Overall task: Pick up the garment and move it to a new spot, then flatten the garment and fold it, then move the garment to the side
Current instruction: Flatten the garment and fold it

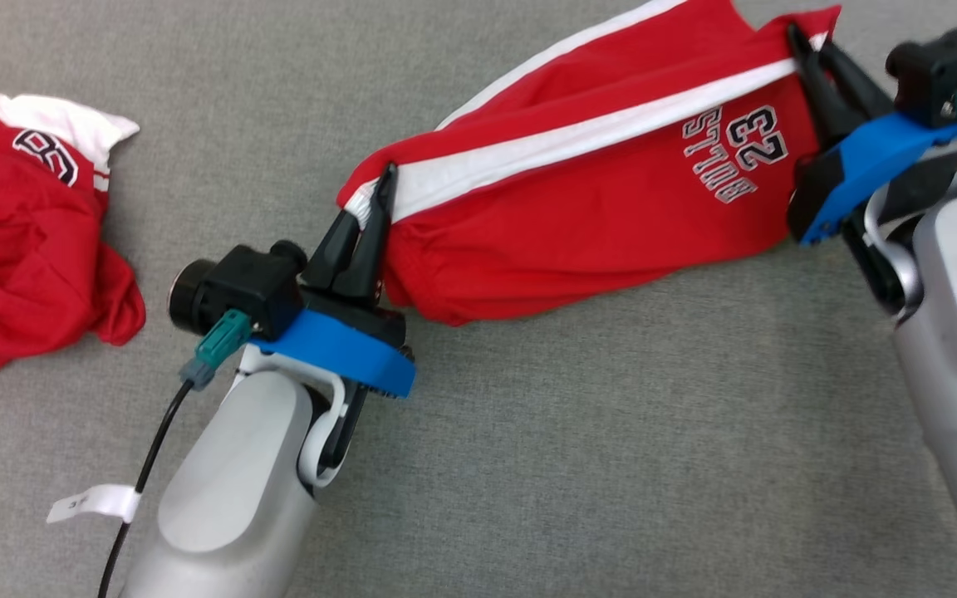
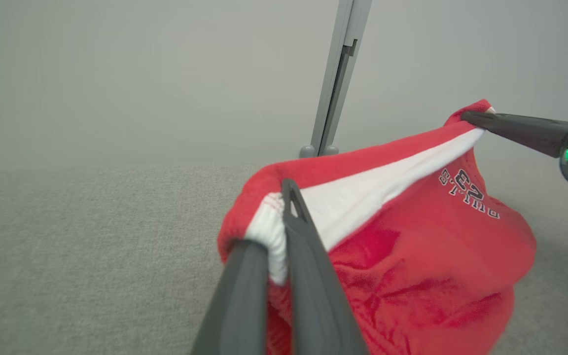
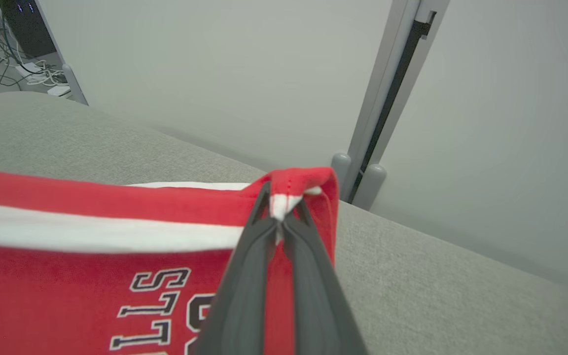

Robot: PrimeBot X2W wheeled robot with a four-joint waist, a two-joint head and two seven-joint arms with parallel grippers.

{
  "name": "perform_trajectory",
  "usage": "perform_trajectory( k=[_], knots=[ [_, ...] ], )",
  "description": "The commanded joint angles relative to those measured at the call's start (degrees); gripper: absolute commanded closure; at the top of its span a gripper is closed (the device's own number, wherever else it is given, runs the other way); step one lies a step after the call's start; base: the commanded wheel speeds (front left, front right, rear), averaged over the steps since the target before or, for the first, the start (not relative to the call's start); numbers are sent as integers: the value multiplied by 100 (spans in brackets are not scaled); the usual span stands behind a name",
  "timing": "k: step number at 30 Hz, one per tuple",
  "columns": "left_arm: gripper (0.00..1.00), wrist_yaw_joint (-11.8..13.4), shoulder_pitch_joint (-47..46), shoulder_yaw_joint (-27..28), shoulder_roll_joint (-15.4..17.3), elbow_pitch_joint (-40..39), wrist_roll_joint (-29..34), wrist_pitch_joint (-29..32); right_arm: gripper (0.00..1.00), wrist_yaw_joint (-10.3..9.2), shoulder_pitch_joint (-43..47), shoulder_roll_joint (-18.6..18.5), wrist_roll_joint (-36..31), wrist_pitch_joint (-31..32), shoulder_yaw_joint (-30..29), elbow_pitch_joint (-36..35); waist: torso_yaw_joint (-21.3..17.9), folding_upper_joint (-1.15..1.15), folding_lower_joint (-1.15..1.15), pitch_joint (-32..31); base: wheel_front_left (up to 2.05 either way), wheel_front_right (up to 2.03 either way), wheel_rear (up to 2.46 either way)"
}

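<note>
The garment (image 1: 595,191) is a red pair of shorts with a white side stripe and "BULLS 23" print. It hangs stretched between both arms above the grey table. My left gripper (image 1: 380,189) is shut on its white-ribbed waistband corner at the left end. My right gripper (image 1: 802,46) is shut on the opposite corner at the upper right. In the left wrist view the fingers (image 2: 308,246) pinch the white rib of the garment (image 2: 412,256), with the right gripper (image 2: 471,116) holding the far corner. In the right wrist view the right gripper (image 3: 279,217) clamps the red-and-white hem of the garment (image 3: 91,256).
A second red and white garment (image 1: 22,241) lies crumpled at the table's left edge. A grey upright post (image 2: 338,74) stands at the table's far edge, in front of a plain wall. Cables (image 3: 22,69) lie on the floor beyond the table.
</note>
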Motion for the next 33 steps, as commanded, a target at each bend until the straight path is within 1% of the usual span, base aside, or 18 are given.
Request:
perform_trajectory(
  k=[1,7,15,16,17,18,19,20,22,26,30,33],
  knots=[
    [100,-34,-195,-2,-70,75,57,-26,100,1,-255,-103,-57,-1,20,180,188,0,-2,209,0,0,0],
    [100,-134,-601,28,-267,406,135,-26,100,1,-1133,-108,-200,-11,93,1059,319,0,-2,514,0,0,0],
    [100,-192,-909,101,-417,663,169,-27,100,1,-1921,58,-264,-192,219,2154,420,0,-2,738,0,0,0],
    [100,-196,-939,97,-431,706,183,-27,84,1,-1974,84,-279,-228,269,2270,422,0,-2,746,0,0,0],
    [98,-200,-969,90,-441,761,203,-27,27,1,-2032,120,-261,-285,293,2373,420,0,-2,747,0,0,0],
    [62,-203,-1003,77,-449,788,249,-28,0,1,-2071,157,-202,-327,292,2486,416,0,-2,742,0,0,0],
    [9,-204,-1003,82,-457,816,270,-28,0,1,-2098,176,-177,-383,303,2592,410,0,-2,728,0,0,0],
    [0,-205,-971,100,-463,851,265,-27,0,1,-2113,189,-149,-452,324,2692,406,0,-2,706,0,0,0],
    [0,-208,-885,126,-475,877,284,-27,0,1,-2093,215,-90,-588,379,2863,386,0,-2,642,0,0,0],
    [0,-205,-616,191,-490,843,322,-27,0,1,-1847,151,107,-897,449,3125,360,0,-2,443,0,0,0],
    [0,-194,-219,326,-496,715,409,-27,0,1,-1596,6,300,-1099,596,3262,321,0,-2,221,0,0,0],
    [0,-122,113,471,-497,505,504,-27,0,1,-1406,-98,464,-1178,702,3325,291,0,-2,75,0,0,0]
  ],
)
